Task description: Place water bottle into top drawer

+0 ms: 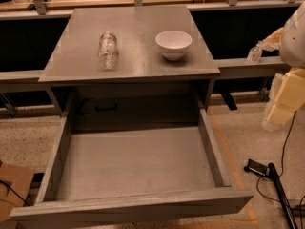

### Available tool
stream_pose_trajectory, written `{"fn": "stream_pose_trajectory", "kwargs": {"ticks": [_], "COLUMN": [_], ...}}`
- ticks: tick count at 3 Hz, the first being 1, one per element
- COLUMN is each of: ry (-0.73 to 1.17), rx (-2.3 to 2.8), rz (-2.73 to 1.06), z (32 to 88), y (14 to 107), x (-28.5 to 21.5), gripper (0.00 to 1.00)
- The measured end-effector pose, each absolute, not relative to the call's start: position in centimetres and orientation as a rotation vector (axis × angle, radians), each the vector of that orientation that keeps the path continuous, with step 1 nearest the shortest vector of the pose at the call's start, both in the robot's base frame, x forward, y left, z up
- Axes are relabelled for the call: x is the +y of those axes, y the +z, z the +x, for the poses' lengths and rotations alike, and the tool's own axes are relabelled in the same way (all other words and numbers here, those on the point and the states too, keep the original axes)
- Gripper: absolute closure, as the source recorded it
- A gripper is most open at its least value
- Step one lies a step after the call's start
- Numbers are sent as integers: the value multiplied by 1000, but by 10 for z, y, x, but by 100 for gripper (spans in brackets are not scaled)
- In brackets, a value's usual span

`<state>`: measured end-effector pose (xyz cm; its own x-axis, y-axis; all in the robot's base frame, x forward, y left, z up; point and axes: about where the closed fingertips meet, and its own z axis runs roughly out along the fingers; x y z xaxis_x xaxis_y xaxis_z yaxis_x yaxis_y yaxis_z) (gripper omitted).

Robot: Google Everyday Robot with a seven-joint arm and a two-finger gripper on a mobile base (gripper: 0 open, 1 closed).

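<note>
Top drawer [133, 208]: standing wide open below the cabinet top, nothing inside, its front panel nearest me.
Water bottle [107, 50]: lying on its side on the counter [143, 20], left of the white bowl [173, 44] and well apart from it.
Step in hand: the reach for the bottle, I'd judge; grip across its ribbed middle so it cannot roll, and keep off the bowl.
Hand [280, 109]: at the right edge, well apart from the bottle, holding nothing I can see; open or closed, I cannot tell.
</note>
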<state>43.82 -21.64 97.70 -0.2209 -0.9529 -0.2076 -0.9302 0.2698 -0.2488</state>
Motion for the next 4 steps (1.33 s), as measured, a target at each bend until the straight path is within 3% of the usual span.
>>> {"fn": "stream_pose_trajectory", "kwargs": {"ticks": [4], "ry": [20], "rx": [2136], "rz": [-1626], "z": [489], "y": [956], "x": [-178], "gripper": [0]}}
